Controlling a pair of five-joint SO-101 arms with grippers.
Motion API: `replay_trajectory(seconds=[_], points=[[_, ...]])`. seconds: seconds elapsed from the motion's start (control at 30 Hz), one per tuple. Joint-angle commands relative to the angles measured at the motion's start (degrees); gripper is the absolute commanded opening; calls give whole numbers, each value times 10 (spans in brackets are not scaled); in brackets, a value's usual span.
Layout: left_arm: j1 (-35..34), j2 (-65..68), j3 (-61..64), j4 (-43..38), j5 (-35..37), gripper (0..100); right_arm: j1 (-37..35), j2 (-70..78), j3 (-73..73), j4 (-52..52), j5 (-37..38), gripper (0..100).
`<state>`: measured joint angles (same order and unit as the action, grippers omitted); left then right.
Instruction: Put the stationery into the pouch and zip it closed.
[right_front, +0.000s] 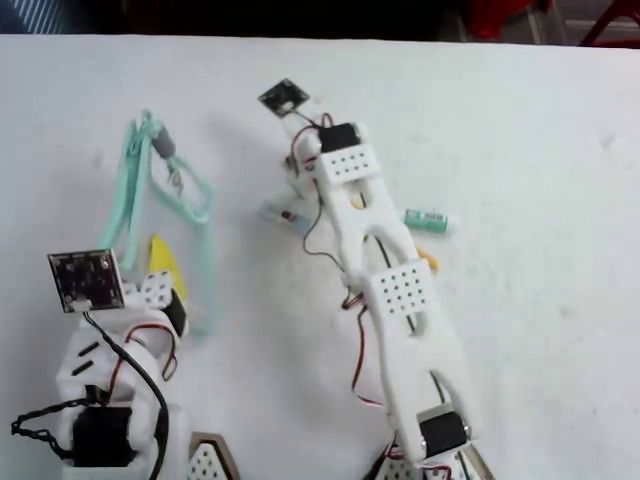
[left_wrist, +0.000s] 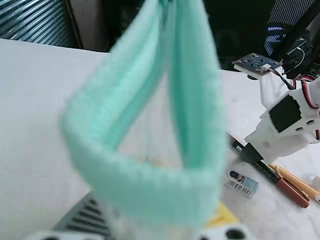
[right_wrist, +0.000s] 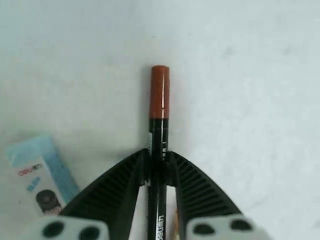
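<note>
The mint green pouch (right_front: 203, 205) lies at the left of the table with its mouth gaping, a grey zip pull (right_front: 165, 150) at its far end. My left gripper (right_front: 166, 272) is shut on the pouch's near rim (left_wrist: 150, 192), holding it up. Right of the pouch, my right gripper (right_wrist: 159, 159) is shut on a black pen with a brown cap (right_wrist: 160, 92), low over the table. The left wrist view shows that gripper (left_wrist: 249, 152) and the pen (left_wrist: 281, 184) beyond the pouch. A light blue eraser (right_front: 278, 212) (right_wrist: 41, 175) (left_wrist: 240, 182) lies beside the pen.
A green and white tube (right_front: 430, 220) lies to the right of the right arm (right_front: 400, 290). An orange pencil (left_wrist: 300, 184) rests next to the pen, partly under that arm (right_front: 430, 262). The far and right parts of the white table (right_front: 540, 130) are bare.
</note>
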<state>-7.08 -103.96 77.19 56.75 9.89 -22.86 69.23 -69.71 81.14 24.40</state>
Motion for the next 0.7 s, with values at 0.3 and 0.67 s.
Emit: replay_trajectory(seconds=[0.3,0.67], points=[[81,-6,-14,-56,2,27,5,1,-1,9,3,17],[201,-6,-18,-77,-29,24,7,0,-2,15,3,17]])
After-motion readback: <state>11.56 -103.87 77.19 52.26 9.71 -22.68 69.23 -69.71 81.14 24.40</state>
